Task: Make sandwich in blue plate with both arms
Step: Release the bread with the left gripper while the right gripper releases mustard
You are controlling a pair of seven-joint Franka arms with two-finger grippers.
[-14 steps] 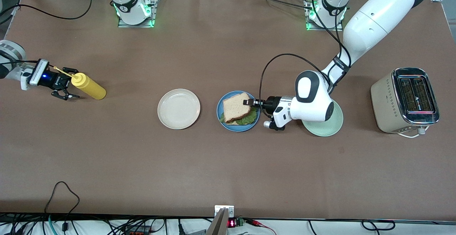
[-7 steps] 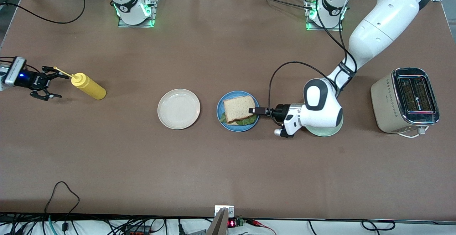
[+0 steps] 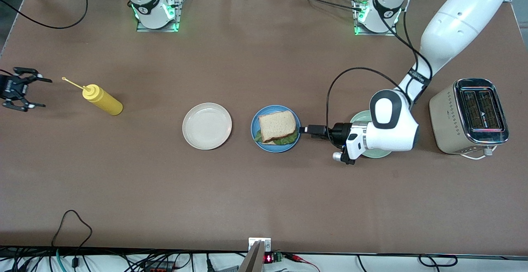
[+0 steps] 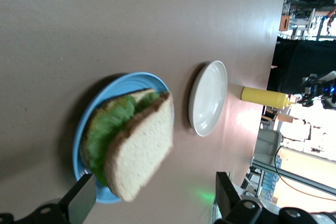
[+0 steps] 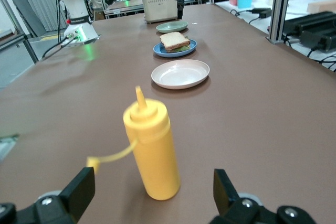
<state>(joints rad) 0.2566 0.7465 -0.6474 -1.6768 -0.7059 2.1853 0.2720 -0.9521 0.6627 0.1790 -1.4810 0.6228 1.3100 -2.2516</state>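
The sandwich [image 3: 277,127] lies on the blue plate [image 3: 256,137] in the middle of the table: a bread slice on top, green lettuce under it. My left gripper [image 3: 304,130] is open just off the plate's rim, on the side toward the left arm's end, touching nothing. In the left wrist view the sandwich [image 4: 134,140] and the blue plate [image 4: 92,116] sit just ahead of the open left gripper [image 4: 155,195]. My right gripper [image 3: 40,93] is open near the table's edge at the right arm's end, apart from the yellow bottle [image 3: 102,99].
A cream-white plate [image 3: 207,126] sits beside the blue one. A mint-green plate [image 3: 358,118] lies partly under the left wrist, with a toaster [image 3: 470,115] beside it. The right wrist view shows the upright yellow bottle [image 5: 152,150], then the plates in a row.
My left gripper opened, let go of the top bread slice and drew back off the blue plate. My right gripper backed away from the yellow bottle toward the table's edge.
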